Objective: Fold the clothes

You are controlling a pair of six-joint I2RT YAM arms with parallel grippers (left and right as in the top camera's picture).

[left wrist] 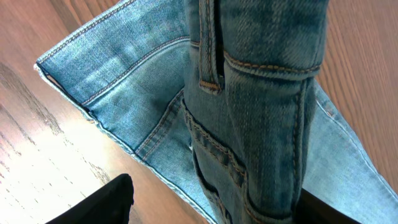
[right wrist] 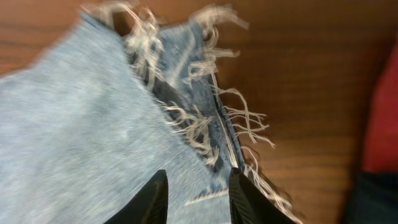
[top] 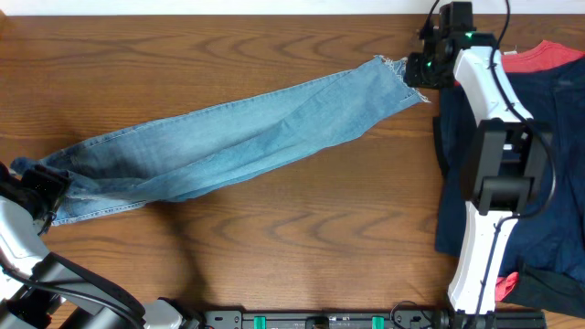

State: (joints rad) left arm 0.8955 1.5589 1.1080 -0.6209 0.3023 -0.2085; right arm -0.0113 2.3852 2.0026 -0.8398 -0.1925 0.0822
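The light-blue jeans (top: 238, 137) lie stretched flat in a diagonal band from lower left to upper right. My left gripper (top: 46, 194) is at the waist end. In the left wrist view its fingers (left wrist: 214, 208) are wide apart, with the bunched waistband and belt loop (left wrist: 261, 93) between them against the right finger; bare wood shows beside the left finger. My right gripper (top: 422, 68) is at the frayed hem. In the blurred right wrist view its fingers (right wrist: 196, 193) stand a little apart over the hem (right wrist: 74, 124).
A dark navy garment (top: 558, 183) covers the table's right side, with a red one (top: 548, 55) at its far edge and a red bit (top: 507, 283) near the front. The right arm's white links (top: 494, 137) stand over them.
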